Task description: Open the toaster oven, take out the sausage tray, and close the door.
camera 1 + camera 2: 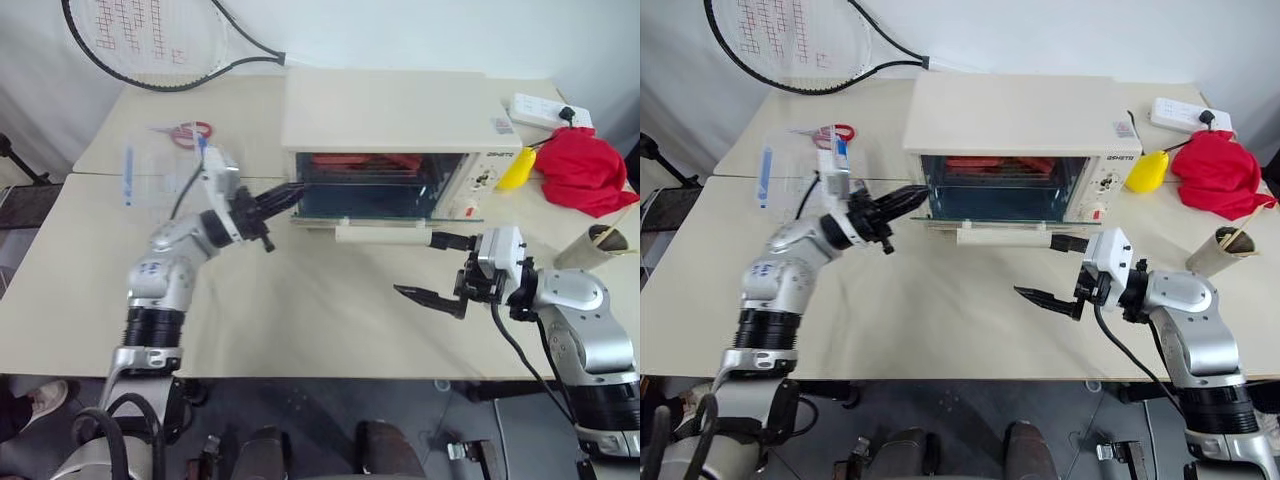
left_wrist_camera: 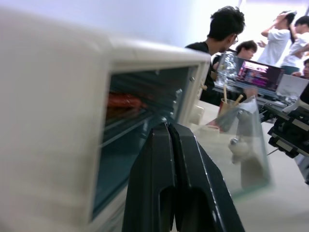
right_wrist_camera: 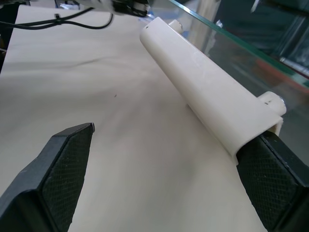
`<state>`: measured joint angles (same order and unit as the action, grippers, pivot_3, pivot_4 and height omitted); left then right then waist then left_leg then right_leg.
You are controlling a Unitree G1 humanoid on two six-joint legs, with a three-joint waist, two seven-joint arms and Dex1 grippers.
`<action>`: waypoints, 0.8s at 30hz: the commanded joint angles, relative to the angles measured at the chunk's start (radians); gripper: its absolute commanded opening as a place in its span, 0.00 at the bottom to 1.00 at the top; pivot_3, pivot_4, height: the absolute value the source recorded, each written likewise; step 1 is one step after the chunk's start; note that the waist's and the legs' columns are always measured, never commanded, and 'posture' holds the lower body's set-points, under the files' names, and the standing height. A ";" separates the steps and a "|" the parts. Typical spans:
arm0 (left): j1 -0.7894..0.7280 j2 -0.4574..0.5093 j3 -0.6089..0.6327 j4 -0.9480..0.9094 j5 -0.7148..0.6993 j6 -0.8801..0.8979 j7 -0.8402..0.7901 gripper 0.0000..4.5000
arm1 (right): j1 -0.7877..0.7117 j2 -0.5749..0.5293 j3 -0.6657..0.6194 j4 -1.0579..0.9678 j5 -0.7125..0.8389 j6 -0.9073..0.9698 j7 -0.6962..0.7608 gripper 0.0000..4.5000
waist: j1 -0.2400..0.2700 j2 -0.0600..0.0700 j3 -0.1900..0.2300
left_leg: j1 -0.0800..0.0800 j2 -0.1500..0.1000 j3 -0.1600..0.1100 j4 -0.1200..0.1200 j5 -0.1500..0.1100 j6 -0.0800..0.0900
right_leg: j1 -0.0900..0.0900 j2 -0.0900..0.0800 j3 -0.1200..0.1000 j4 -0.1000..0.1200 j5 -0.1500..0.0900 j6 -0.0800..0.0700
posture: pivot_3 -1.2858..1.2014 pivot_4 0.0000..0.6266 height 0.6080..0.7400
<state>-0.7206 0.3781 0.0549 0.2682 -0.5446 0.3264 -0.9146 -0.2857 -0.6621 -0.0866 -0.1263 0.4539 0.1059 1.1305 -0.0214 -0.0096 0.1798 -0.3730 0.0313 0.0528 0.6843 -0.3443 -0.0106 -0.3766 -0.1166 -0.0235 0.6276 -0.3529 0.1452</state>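
While the toaster oven (image 1: 385, 135) sits at the far middle of the table (image 1: 300, 320) with its glass front facing the robot, its door (image 1: 375, 205) hangs folded down and outward, long axis running left to right, the cream bar handle (image 1: 382, 235) along its near edge. Inside the cavity, reddish sausages on the sausage tray (image 1: 350, 163) lie lengthwise, parallel to the front opening. At the oven's left front corner, the left gripper (image 1: 285, 197) has its two black fingers pressed together, empty, pointing toward the opening. At the handle's right end, the right gripper (image 1: 430, 268) stands with fingers spread wide; one finger (image 3: 273, 171) sits against that end, the other (image 3: 58, 166) well apart over bare table. Bare tabletop lies between the door and the near edge. A clear plastic box (image 1: 160, 170) and scissors (image 1: 188, 131) lie left of the oven; a red cloth (image 1: 585, 165) lies right.
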 commanded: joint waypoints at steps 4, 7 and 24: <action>0.006 -0.012 -0.078 -0.002 0.061 -0.050 -0.114 0.00 | 0.123 -0.018 -0.084 -0.133 0.017 -0.002 -0.070 1.00 | 0.000 0.000 0.000 | 0.000 0.000 0.000 -0.001 0.000 0.000 | 0.000 0.000 0.000 0.000 0.000 0.000 | 0.52 0.24 1.00; 0.016 -0.019 -0.092 -0.004 0.068 -0.032 -0.125 0.00 | 0.220 -0.018 -0.138 -0.191 0.022 0.013 -0.117 1.00 | 0.007 0.000 0.000 | 0.000 0.000 0.000 0.000 0.000 0.000 | 0.000 0.000 0.001 0.000 0.000 0.000 | 0.52 0.24 1.00; 0.166 -0.022 -0.132 -0.010 0.206 -0.226 -0.107 0.00 | 0.370 -0.070 -0.339 -0.374 -0.014 0.123 -0.349 1.00 | 0.031 0.000 -0.001 | 0.003 0.000 0.011 -0.001 0.004 0.001 | 0.000 0.001 0.006 -0.002 0.006 0.002 | 0.52 0.24 1.00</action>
<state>-0.5623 0.3607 -0.1052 0.3094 -0.3232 0.1339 -1.0289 0.1188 -0.7201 -0.4686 -0.4745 0.4674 0.2273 0.8114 0.0095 -0.0094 0.1792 -0.3704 0.0319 0.0637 0.6828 -0.3406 -0.0092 -0.3767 -0.1159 -0.0175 0.6256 -0.3465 0.1470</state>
